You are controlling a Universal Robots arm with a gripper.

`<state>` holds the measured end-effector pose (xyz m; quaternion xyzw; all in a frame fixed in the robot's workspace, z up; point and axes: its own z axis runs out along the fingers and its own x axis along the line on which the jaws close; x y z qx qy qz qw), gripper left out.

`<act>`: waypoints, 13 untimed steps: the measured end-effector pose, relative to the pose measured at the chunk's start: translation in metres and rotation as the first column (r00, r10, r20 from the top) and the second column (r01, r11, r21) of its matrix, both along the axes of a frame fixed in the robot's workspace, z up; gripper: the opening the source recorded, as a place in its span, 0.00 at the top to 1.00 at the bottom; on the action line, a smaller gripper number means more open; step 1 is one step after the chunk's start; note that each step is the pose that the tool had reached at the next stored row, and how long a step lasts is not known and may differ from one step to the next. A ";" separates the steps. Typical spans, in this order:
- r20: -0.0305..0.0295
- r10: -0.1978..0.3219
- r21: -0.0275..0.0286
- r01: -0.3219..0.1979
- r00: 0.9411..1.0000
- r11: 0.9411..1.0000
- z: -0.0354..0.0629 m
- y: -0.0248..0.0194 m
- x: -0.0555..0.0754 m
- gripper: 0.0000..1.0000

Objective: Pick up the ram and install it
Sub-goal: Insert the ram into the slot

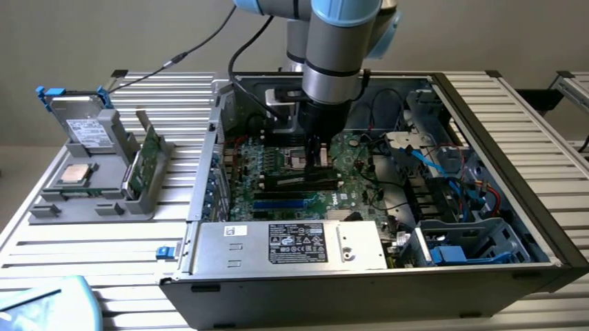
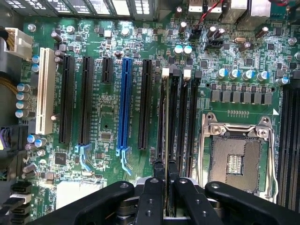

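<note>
- While the arm reaches down into the open computer case on the bench, I read this as the install step, not the pick-up. The claw is closed narrowly on the ram, pinching its flat faces.
- In the wrist view the ram shows edge-on. It is a thin strip running along the bank of black memory slots on the motherboard, between the blue slot and the CPU socket.
- It looks lined up over the slot with a white latch at its far end. I cannot tell whether its lower edge touches that slot.
- In my judgement, seating calls for the stick upright and parallel to the slot, and a straight, even push down with the latches clear.
- A slight tilt could jam one end against the slot wall.
</note>
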<state>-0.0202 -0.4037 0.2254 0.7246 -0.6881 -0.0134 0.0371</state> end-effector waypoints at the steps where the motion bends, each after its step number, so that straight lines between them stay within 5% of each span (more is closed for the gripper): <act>1: -0.001 0.000 0.000 0.000 1.000 1.000 0.0006 0.0000 0.000 0.86; 8: -0.005 0.000 -0.004 0.000 1.000 1.000 0.0026 0.0000 0.000 0.86; 13: -0.027 0.000 -0.005 0.000 1.000 1.000 0.0094 0.0000 0.001 0.86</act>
